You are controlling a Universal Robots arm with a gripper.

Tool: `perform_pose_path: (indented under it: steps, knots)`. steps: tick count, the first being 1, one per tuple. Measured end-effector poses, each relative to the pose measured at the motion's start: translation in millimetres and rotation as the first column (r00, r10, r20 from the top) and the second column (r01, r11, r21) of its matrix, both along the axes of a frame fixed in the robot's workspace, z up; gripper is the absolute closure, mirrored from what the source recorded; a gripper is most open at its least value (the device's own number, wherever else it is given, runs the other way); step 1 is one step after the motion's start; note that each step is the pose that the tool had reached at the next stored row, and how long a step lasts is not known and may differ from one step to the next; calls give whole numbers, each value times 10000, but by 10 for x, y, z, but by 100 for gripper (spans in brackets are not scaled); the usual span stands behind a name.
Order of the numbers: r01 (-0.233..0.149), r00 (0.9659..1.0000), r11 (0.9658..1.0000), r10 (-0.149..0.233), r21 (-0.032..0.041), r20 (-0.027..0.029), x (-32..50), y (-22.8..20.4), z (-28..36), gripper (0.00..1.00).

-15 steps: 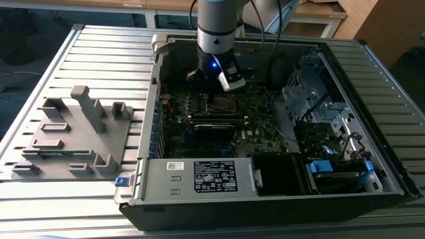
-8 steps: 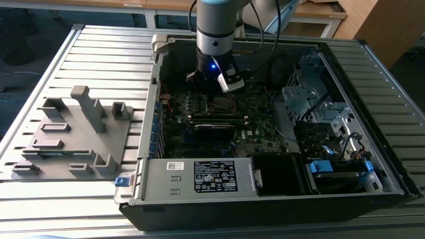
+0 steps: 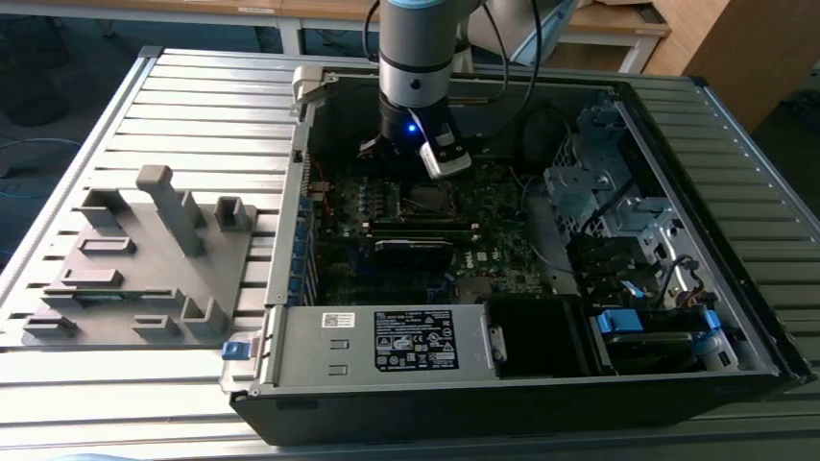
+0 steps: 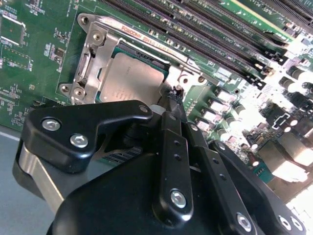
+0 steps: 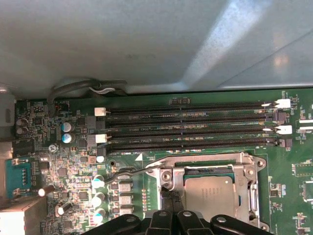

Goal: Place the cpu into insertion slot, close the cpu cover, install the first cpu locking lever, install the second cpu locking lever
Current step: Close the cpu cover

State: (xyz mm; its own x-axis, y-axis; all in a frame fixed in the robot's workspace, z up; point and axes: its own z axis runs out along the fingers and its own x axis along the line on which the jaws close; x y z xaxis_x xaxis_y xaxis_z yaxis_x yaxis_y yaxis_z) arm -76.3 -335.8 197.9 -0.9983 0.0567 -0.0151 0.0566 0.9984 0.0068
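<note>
The cpu [image 4: 129,78] [image 5: 210,196], a dull silver square, lies flat in the insertion slot [image 3: 431,201] on the green motherboard. The cpu cover [image 4: 105,41] [image 5: 215,169], a silvery frame, lies down around the chip, whose top shows through the window. A thin wire locking lever [image 5: 132,171] runs out sideways from the socket's corner. My gripper [image 4: 173,98] [image 5: 168,196] [image 3: 433,178] is low over that corner, its black fingers drawn together, tips at the lever beside the cover. The wire is not pinched between them.
Long black memory slots [image 5: 190,127] [image 4: 195,34] run right beside the socket, and capacitors [image 5: 98,183] stand near the lever's end. The case walls, a power supply [image 3: 384,341] and a drive cage [image 3: 602,192] hem in the board. A grey fixture [image 3: 141,259] sits outside the case.
</note>
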Motion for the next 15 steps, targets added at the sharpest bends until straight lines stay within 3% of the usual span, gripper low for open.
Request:
perform_pose_path:
  steps: [4,12,15]
  knots:
    - [1,10000,10000,-1,13,8,1,2,10,89]
    - [0,10000,10000,0,1,1,0,0,157,89]
    - [0,10000,10000,0,3,1,0,1,163,89]
